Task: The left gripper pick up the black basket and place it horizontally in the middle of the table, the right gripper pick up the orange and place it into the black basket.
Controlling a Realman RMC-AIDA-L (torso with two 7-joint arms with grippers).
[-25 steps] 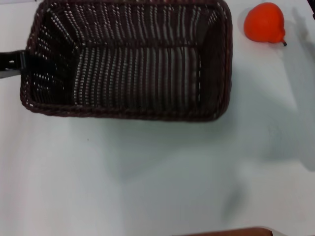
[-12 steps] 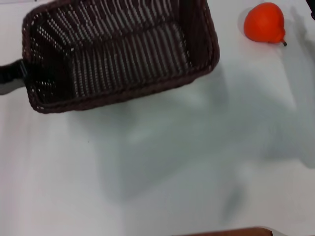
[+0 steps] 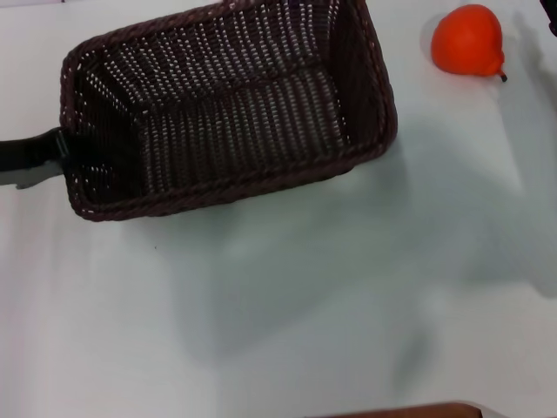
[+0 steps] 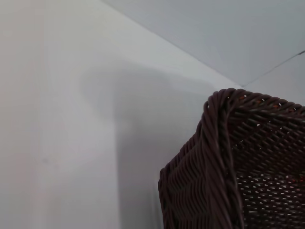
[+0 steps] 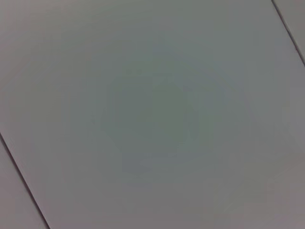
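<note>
The black basket (image 3: 231,109) is in the upper left of the head view, tilted so its right end points up and away, with a shadow on the table (image 3: 287,305) below it. My left gripper (image 3: 59,155) comes in as a black bar from the left edge and is shut on the basket's left short rim. The basket is empty. Its braided corner also shows in the left wrist view (image 4: 228,157). The orange (image 3: 468,41) lies on the table at the upper right, apart from the basket. My right gripper is out of view.
The right wrist view shows only a plain grey surface (image 5: 152,114). A brown edge (image 3: 400,411) runs along the bottom of the head view. White table surface stretches in front of the basket.
The basket has been lowered a little and turned, its right end swinging up and away. Since half a second ago it has moved slightly toward me. The orange has not moved.
</note>
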